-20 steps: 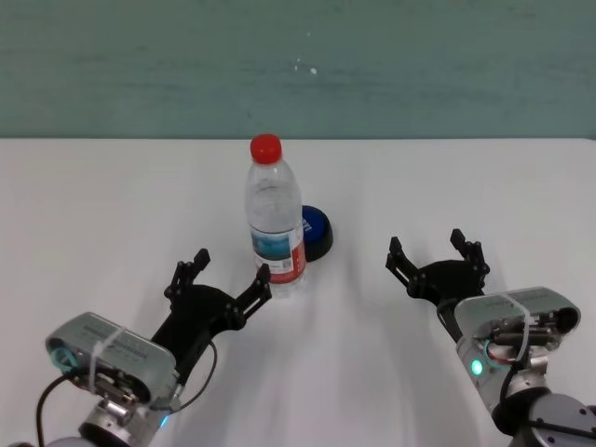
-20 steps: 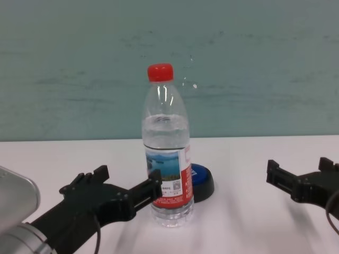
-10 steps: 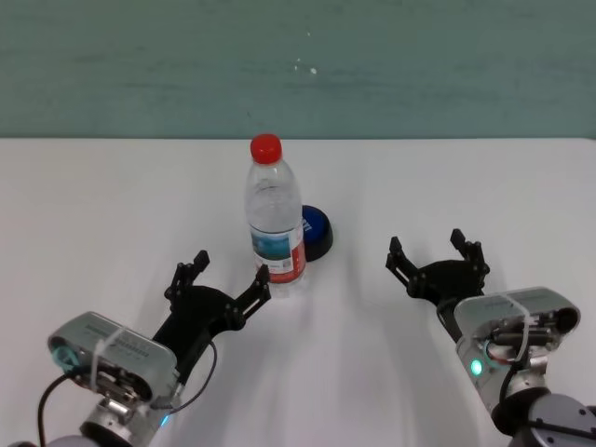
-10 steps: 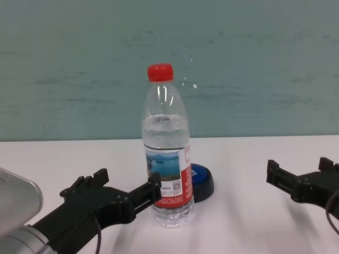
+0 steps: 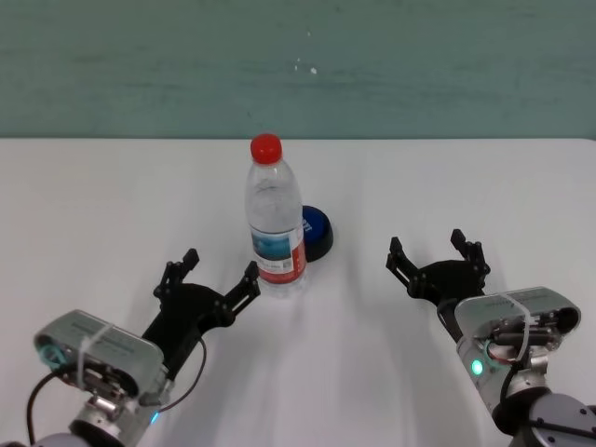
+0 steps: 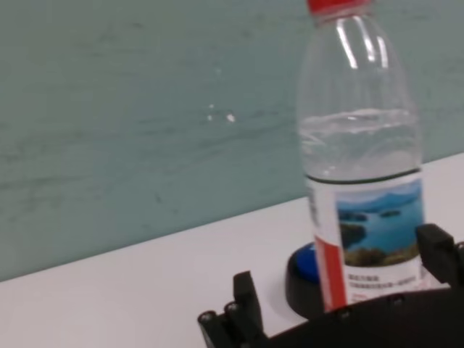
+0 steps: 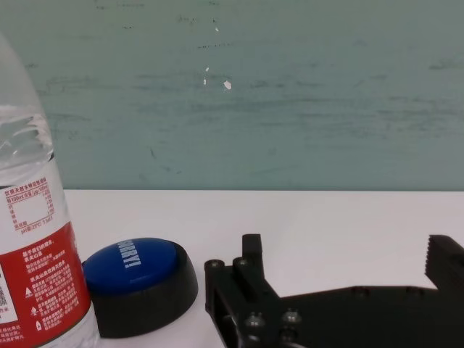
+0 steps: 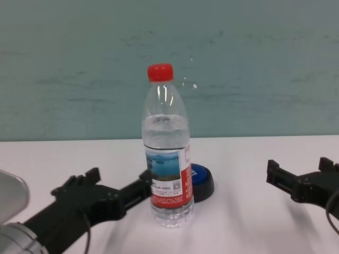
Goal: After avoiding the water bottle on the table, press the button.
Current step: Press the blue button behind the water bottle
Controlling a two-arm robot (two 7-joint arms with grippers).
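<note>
**Left pincer open beside bottle**

Left pincer (image 5: 207,280) wide open, empty, at 8 o'clock of the water bottle (image 5: 276,219), one fingertip close beside its base; contact unclear. Bottle upright mid-surface (image 5: 447,182), hiding part of the button (image 5: 316,231) at its 2 o'clock. Right pincer (image 5: 436,253) open, empty, well apart at 4 o'clock.

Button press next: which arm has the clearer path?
Right. The right gripper faces the button unobstructed, while the water bottle stands between it and the left gripper.
</note>
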